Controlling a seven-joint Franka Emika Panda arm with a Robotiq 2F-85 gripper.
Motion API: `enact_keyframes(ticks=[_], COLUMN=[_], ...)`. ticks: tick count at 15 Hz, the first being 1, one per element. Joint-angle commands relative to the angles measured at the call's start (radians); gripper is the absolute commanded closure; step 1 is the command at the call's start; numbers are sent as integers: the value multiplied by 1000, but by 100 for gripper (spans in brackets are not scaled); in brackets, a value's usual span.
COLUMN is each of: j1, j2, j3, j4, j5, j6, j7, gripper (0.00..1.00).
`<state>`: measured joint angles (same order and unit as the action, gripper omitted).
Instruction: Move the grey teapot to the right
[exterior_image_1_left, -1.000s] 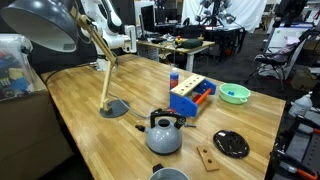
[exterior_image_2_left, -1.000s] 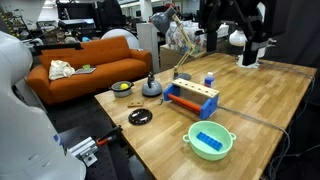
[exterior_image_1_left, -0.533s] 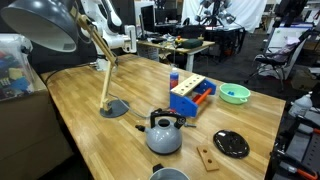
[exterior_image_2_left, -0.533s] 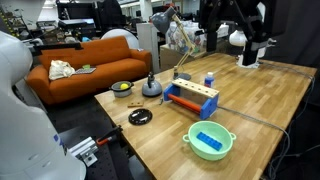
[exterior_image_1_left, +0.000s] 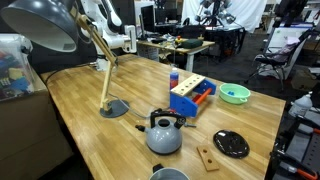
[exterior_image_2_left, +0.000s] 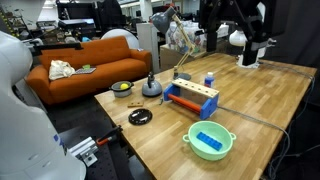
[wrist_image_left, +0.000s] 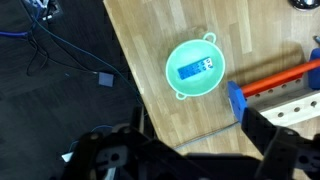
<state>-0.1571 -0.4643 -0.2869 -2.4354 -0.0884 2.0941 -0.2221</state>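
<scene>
Teapot (exterior_image_1_left: 164, 133) on wooden table (exterior_image_1_left: 80, 95), sofa (exterior_image_2_left: 95, 58) nearby

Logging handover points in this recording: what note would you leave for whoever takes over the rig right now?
Gripper: jaws open, empty, held high over the green bowl, far from the job.
Grey teapot: upright on the wooden table near its edge, between the lamp base and the black plate.
Done: nothing; teapot untouched.
Left: reach the teapot, grip its handle, shift it right, release.
</scene>
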Motion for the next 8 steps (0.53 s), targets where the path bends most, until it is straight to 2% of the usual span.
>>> enact_keyframes(ticks=[1,5,8], j1=[-15,10,72], j2=[2,28,57], j3=[13,35,102], j4=[2,33,71], j5=[8,33,79], j6=[-2,-6,33], j7=[-6,13,37], gripper=[0,0,0])
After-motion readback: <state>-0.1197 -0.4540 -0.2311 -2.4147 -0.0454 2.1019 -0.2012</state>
